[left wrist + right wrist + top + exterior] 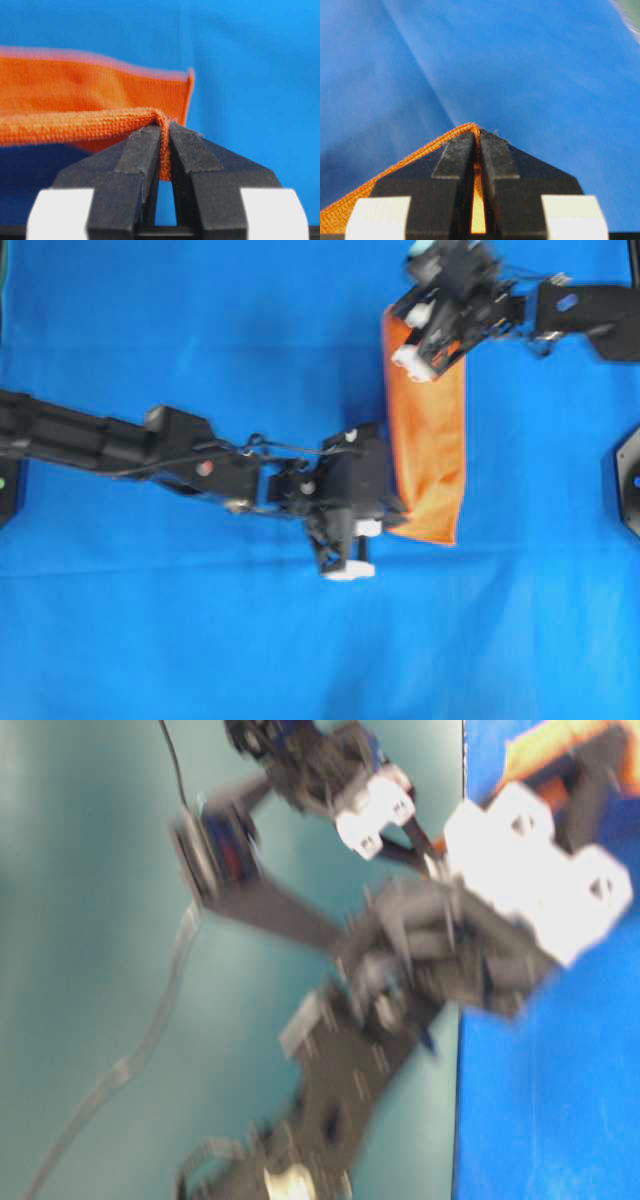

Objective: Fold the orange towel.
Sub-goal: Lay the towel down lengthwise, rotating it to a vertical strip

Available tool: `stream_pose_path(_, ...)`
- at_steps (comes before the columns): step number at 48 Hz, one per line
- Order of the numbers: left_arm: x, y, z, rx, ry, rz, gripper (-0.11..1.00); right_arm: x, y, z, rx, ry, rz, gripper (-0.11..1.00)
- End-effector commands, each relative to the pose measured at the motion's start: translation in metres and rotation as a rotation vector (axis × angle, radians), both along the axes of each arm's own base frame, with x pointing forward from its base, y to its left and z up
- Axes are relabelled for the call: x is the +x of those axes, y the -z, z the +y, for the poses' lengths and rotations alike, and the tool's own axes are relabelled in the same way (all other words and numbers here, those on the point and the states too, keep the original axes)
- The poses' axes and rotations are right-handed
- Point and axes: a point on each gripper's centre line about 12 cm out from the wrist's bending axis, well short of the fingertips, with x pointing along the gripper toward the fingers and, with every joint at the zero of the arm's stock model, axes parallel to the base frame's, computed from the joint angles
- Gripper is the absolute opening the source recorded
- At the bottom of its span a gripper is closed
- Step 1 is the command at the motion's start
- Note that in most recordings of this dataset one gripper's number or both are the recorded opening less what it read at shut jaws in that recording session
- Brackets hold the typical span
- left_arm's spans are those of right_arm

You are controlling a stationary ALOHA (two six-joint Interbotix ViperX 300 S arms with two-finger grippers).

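The orange towel [428, 440] sat right of centre in the overhead view as a tall, narrow strip, running from the far edge of the scene toward the middle, over the large blue cloth [200, 640] that covered the whole table. Its near end looked lifted off the blue cloth, with a dark shadow beneath it in the left wrist view.

Your left gripper [395, 515] reached in from the left side and met the towel at its near left corner. Up close, its two black fingers [142, 150] were pressed together on a fold of the orange towel [100, 125], which stretched away to the left.

Your right gripper [432, 345] came in from the far right and sat over the towel's far end. Its fingers [457, 155] were likewise pinched on a hemmed corner of the orange towel [350, 207].

The table-level view was heavily blurred, showing mostly arm hardware.
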Motion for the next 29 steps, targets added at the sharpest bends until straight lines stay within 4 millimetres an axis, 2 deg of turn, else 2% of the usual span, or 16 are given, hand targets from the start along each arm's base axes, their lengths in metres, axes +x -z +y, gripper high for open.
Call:
stream_pose_path(1,-0.016,-0.015,-0.005,-0.032,-0.006,-0.049,0.03,0.021,-0.012,-0.002,-0.031,-0.032,-0.035,0.02)
stream_pose_path(9,-0.033,-0.009,-0.006,-0.058,-0.015,-0.05,0.03,0.029,-0.012,0.001,-0.041,-0.057,-0.034,0.02)
stream_pose_path(25,-0.025,-0.01,-0.002,-0.055,-0.023,-0.061,0.04,0.028,-0.011,0.002,-0.04,-0.059,-0.029,0.02)
stream_pose_path(29,-0.024,-0.009,-0.002,-0.054,-0.025,-0.06,0.09,0.028,-0.009,0.003,-0.038,-0.062,-0.029,0.02)
